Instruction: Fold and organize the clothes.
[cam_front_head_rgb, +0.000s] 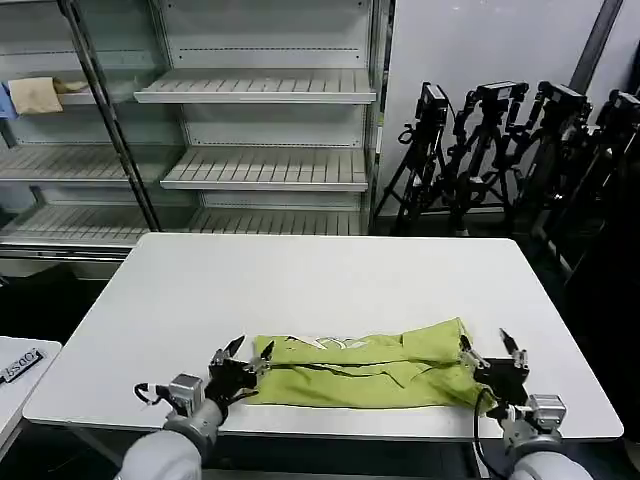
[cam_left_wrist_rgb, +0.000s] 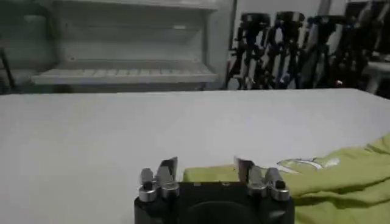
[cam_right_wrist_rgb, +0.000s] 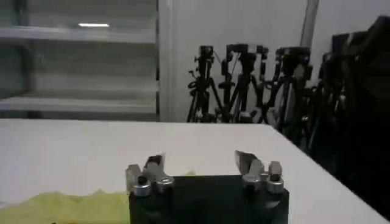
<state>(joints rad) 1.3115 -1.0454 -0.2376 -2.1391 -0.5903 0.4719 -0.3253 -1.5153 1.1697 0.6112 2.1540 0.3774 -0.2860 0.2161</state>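
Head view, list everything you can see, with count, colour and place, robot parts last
shirt: one, lime yellow-green, folded into a band along the table's near edge
table: one, white, centre
shelving: grey-white racks, behind the table
cloth: one, beige, on an upper shelf at far left
tripods: several, black, against the wall at back right
left gripper: one, black, open, at the shirt's left end
right gripper: one, black, open, at the shirt's right end
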